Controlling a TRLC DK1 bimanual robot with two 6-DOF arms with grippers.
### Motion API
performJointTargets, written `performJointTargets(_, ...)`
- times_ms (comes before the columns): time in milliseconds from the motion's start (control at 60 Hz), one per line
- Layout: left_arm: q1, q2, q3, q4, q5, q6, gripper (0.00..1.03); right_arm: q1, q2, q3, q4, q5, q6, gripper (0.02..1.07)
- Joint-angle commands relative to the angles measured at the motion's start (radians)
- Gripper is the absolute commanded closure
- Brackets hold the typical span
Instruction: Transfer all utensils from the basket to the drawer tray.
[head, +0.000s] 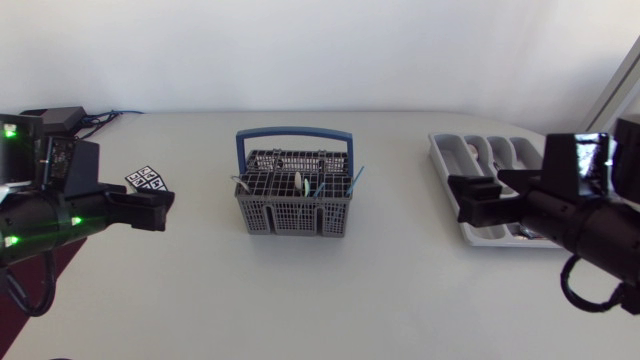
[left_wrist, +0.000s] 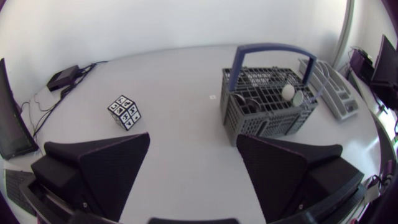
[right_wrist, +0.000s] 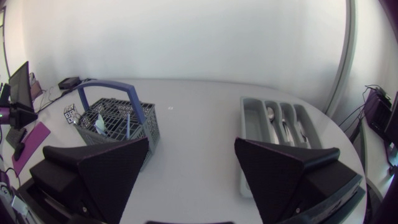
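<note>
Working with left hand (left_wrist: 193, 138) and right hand (right_wrist: 191, 142) both open and empty, lower the right over one utensil (head: 299, 184) in the mid-desk basket (head: 293, 212). Clear its handle before crossing to your tray (head: 440, 150).

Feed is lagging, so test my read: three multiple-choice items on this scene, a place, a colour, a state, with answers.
1. The drawer tray lies where from the basket? A) toward the right arm B) toward the left arm C) under it
2. The basket's handle is: A) red B) blue C) yellow
3. The left gripper and right gripper are: A) both open, empty B) both shut on spoons C) left shut on a fork
1 A: head view shows the tray beside the right arm. 2 B: the arch is blue. 3 A: wrist views show fingers apart, nothing between.
</note>
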Motion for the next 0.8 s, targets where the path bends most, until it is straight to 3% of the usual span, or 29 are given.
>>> performJointTargets(0,-0.042,0.046,0.062,-0.039,0.018,0.044,0.06,0.03,0.112,0.07,-0.029,0.009,0.025,0.07)
performJointTargets(83,-0.079,0.078,0.099,-0.062,0.043,0.038,0.06,0.041,0.228,0.135,-0.068,-0.03,-0.027,0.07)
performJointTargets(183,-0.12,0.101,0.126,-0.051,0.054,0.035,0.06,0.007,0.345,0.195,-0.092,-0.197,-0.084,0.07)
performJointTargets(350,-0.165,0.156,0.174,-0.002,0.068,0.042,0.06,-0.054,0.525,0.268,-0.026,-0.39,-0.081,0.07)
performJointTargets(433,-0.188,0.187,0.194,0.01,0.071,0.042,0.06,-0.056,0.597,0.308,-0.014,-0.428,-0.078,0.08)
performJointTargets(600,-0.264,0.216,0.191,0.068,0.071,0.042,0.06,-0.036,0.675,0.353,0.032,-0.465,-0.075,0.19)
performJointTargets(783,-0.292,0.267,0.186,0.13,0.071,0.042,0.08,-0.01,0.742,0.38,0.081,-0.479,-0.073,0.52)
